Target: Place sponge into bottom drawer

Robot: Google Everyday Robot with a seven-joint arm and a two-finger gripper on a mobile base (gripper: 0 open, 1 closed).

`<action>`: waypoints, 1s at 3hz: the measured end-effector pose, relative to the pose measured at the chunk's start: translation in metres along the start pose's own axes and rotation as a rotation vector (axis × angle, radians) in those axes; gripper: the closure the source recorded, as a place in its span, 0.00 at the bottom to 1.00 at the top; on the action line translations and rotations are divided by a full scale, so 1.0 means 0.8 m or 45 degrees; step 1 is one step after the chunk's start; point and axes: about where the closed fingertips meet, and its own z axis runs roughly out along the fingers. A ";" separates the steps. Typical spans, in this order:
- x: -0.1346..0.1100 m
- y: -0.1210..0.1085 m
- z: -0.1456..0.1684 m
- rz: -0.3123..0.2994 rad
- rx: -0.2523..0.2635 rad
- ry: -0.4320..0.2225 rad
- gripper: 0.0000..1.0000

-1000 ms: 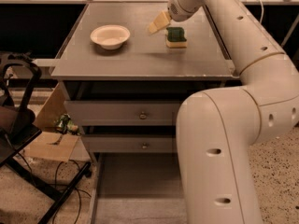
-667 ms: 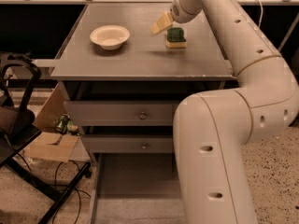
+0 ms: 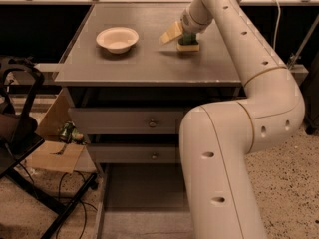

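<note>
The sponge (image 3: 188, 44), dark green over yellow, lies on the grey cabinet top (image 3: 144, 63) at the back right. My gripper (image 3: 180, 37) reaches down over it from above. It is open, with one tan finger (image 3: 170, 33) sticking out to the left of the sponge and the other hidden behind the wrist. The bottom drawer (image 3: 142, 195) is pulled out at floor level, showing its flat grey floor and left rail. My arm's large white link covers the drawer's right part.
A white bowl (image 3: 117, 38) sits on the cabinet top, left of the sponge. The two upper drawers (image 3: 149, 124) with round knobs are closed. A black chair frame (image 3: 20, 133) and a cardboard box (image 3: 52, 151) stand to the left of the cabinet.
The gripper has settled slightly lower over the sponge. The sponge stays on the cabinet top and the bowl has not moved.
</note>
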 end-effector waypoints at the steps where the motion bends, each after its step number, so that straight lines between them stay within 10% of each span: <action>1: 0.015 0.000 0.024 0.028 -0.014 0.038 0.18; 3: 0.017 0.000 0.028 0.031 -0.016 0.043 0.65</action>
